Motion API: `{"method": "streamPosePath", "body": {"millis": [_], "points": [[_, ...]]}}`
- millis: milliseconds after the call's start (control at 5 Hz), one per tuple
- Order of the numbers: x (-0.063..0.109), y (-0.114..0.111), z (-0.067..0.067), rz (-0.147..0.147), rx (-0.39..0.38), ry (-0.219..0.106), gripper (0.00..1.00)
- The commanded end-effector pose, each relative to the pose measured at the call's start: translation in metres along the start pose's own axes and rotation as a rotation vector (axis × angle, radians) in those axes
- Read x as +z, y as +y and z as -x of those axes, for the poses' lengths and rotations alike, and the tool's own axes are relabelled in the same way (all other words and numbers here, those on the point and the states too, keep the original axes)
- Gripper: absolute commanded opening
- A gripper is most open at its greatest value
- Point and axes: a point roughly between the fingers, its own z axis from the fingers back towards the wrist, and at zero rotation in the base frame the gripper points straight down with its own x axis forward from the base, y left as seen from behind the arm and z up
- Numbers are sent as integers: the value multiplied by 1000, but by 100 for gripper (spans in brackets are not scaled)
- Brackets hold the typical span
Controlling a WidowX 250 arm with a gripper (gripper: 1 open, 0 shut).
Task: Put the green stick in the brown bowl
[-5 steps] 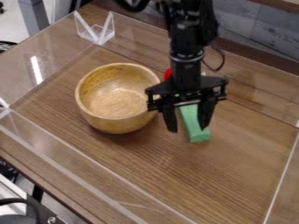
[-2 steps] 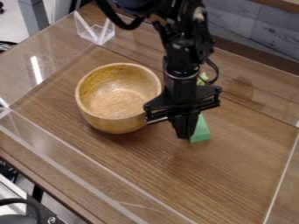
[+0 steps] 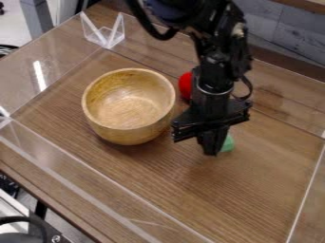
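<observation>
Green stick [image 3: 226,145] sits loose beside my closed gripper [image 3: 214,142], just right of the brown bowl [image 3: 127,134], mid-way across the table [image 3: 165,201]. This looks like the step before grasping; next I must open, grasp the stick, lift above the rim, then cross left.

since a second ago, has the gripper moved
Yes. The gripper has come down toward the table and edged right, away from the brown bowl; its jaws are now shut.
</observation>
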Motion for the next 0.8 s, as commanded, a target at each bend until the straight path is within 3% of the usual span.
{"method": "streamPosePath", "body": {"millis": [0,600], "points": [[11,-8,-5,24,-10,-25,0],[18,-16,-7,3,-71,-16,0]]}}
